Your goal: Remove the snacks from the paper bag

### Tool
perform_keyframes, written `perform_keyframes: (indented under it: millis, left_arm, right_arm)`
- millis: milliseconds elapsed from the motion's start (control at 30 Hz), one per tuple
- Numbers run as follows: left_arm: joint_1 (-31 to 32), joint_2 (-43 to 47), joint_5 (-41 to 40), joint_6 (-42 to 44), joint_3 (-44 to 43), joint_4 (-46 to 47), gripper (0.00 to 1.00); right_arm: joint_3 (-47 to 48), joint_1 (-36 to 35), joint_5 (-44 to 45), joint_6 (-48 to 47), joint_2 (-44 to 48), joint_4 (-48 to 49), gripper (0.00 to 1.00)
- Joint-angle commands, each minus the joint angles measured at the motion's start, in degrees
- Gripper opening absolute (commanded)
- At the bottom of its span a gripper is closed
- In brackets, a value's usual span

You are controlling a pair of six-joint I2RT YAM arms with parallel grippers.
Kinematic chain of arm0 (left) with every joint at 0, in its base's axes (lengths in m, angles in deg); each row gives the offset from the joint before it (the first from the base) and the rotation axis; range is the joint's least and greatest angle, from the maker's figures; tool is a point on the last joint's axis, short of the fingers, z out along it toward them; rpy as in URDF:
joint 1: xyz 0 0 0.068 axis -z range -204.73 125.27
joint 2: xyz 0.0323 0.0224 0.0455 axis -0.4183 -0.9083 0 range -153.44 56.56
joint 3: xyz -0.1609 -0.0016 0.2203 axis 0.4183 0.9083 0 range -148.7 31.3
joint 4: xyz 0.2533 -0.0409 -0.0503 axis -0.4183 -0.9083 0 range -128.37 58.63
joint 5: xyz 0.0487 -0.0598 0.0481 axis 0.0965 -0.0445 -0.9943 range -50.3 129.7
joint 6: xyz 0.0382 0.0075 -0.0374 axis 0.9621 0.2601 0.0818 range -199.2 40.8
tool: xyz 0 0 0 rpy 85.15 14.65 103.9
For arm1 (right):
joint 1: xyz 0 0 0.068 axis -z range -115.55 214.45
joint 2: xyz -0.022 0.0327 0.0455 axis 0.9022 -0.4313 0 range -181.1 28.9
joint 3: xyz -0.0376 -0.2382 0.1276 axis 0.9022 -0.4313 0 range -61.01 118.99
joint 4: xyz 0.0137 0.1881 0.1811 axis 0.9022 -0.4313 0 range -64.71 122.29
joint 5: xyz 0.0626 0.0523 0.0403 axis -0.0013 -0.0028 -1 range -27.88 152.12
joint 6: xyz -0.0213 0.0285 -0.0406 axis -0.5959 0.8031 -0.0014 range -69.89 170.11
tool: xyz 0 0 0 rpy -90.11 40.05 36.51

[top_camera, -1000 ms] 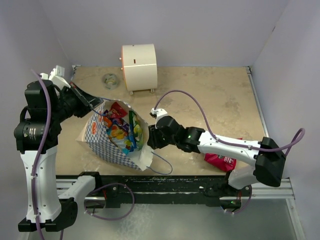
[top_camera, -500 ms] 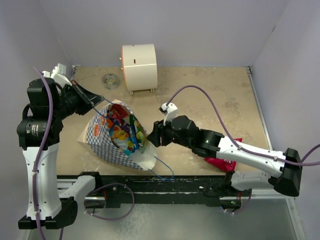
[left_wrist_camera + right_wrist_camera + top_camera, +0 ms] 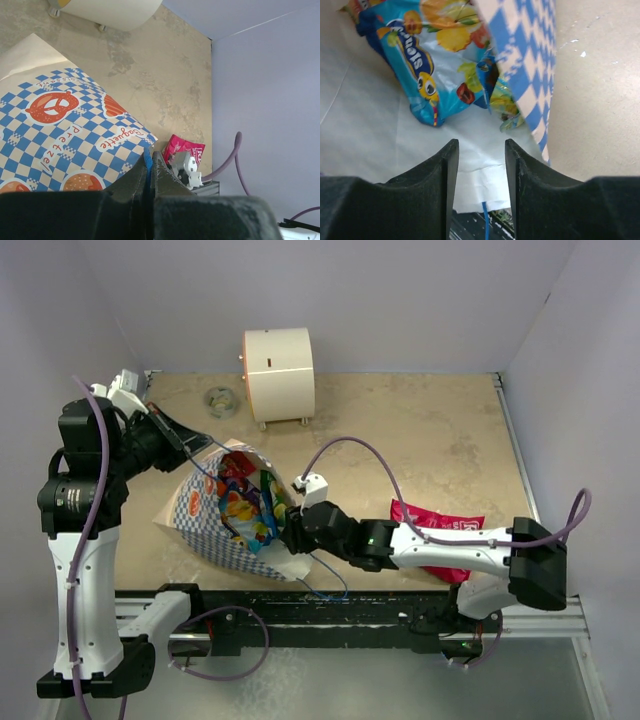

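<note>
From above, the right gripper (image 3: 290,530) has its tips hidden at the mouth of the bag (image 3: 197,520). The snacks (image 3: 240,505) overlap, and the lower ones are hidden by the bag wall. The right arm covers the middle of the red packet (image 3: 440,518) by the bench's right edge. A round thing (image 3: 219,398) near the far left corner is too small to name.

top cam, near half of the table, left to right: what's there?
paper bag → right gripper at the bag's mouth → red snack packet. Skipped: cream box and small round thing, farther back, overlapping the bag's span.
</note>
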Motion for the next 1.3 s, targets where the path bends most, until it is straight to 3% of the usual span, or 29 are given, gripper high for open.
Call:
perform_keyframes:
  millis: [0, 633, 767, 933, 1267]
  left_arm:
    - [0.2, 0.5, 2.1, -0.4, 0.2, 2.9, 0.00]
    - [0.1, 0.2, 9.0, 0.4, -0.7, 1.0, 0.00]
    - [0.2, 0.3, 10.0, 0.6, -0.5, 0.5, 0.00]
    - [0.1, 0.7, 10.2, 0.5, -0.1, 0.5, 0.00]
    - [0.2, 1.6, 8.8, 0.5, -0.4, -0.5, 0.00]
  right_arm:
    - [0.3, 0.2, 8.4, 3.8, -1.8, 5.4, 0.42]
    - [10.2, 0.8, 20.9, 7.9, -15.7, 3.3, 0.51]
    - [10.9, 1.0, 23.2, 7.2, -17.1, 3.5, 0.49]
    - [10.2, 1.1, 22.6, 4.8, -17.9, 6.7, 0.48]
    - [7.5, 2.5, 17.4, 0.6, -13.9, 10.8, 0.59]
